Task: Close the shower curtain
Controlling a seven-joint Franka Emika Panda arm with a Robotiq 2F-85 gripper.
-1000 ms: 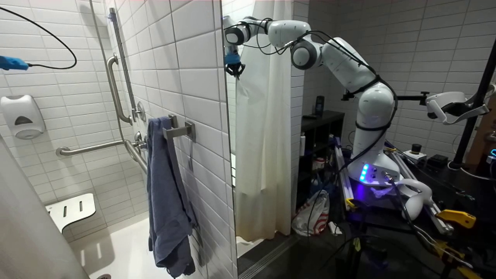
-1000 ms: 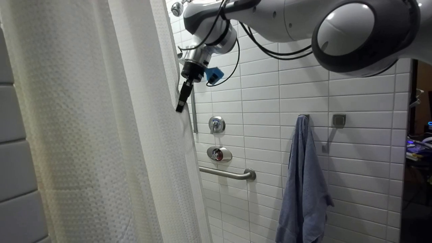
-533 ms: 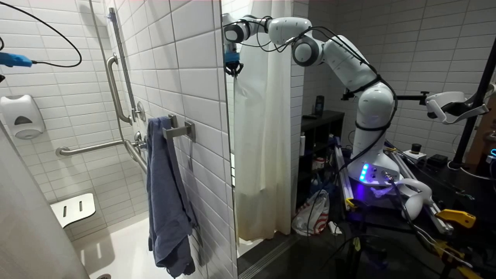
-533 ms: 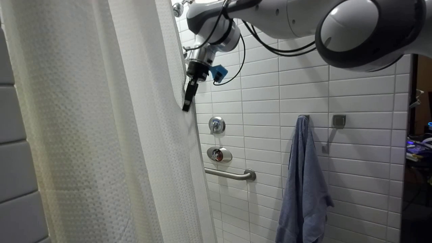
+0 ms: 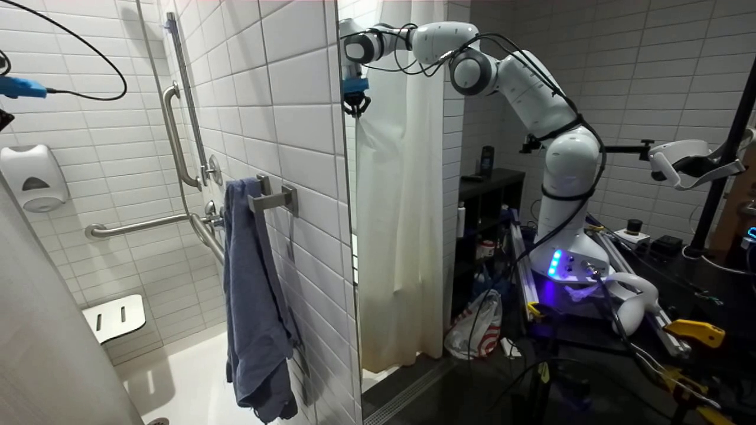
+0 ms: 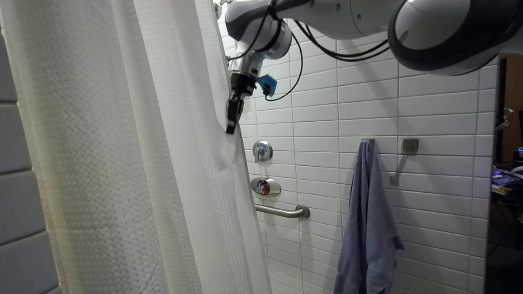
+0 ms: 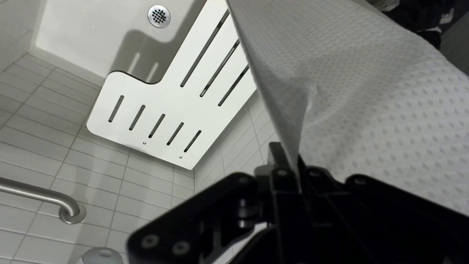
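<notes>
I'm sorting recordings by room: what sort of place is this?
Probably an accessible shower room: there's a shower curtain, a slotted seat and metal grab bars.

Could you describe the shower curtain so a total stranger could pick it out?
In an exterior view, find the pale robot arm stretched in front of the tiled wall. At its end, the gripper pinches the edge of the shower curtain. That is the tall, cream-white fabric with vertical folds, far larger than the blue-grey towel.
</notes>
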